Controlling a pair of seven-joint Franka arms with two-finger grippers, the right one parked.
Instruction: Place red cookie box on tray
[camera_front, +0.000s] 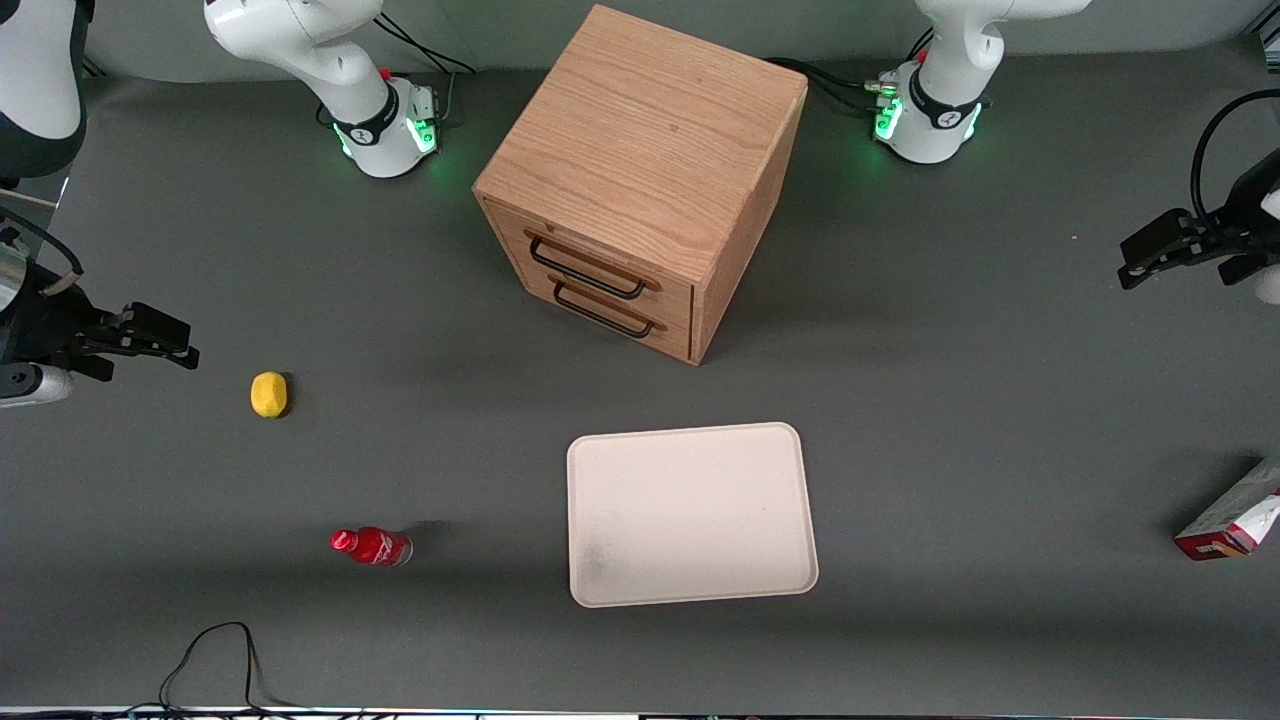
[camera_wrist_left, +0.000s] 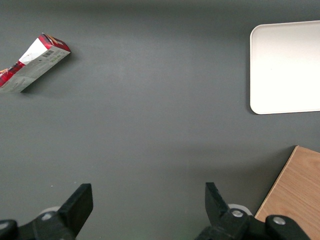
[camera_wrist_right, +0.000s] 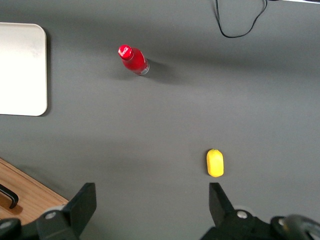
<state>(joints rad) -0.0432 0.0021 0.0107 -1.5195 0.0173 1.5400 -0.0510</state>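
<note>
The red cookie box (camera_front: 1233, 515) lay on the grey table (camera_front: 950, 400) at its working-arm edge, only partly in the front view; the left wrist view caught its white and red end panel. The cream tray (camera_front: 690, 515) sat bare near the table's middle, nearer the front camera than the wooden drawer cabinet (camera_front: 640, 180). The gripper (camera_wrist_left: 147, 200) hung above the table with fingers spread wide, holding nothing, well apart from the box. Only the front and right wrist views showed the red bottle (camera_front: 372, 546) and lemon (camera_front: 268, 394) toward the parked arm's end.
</note>
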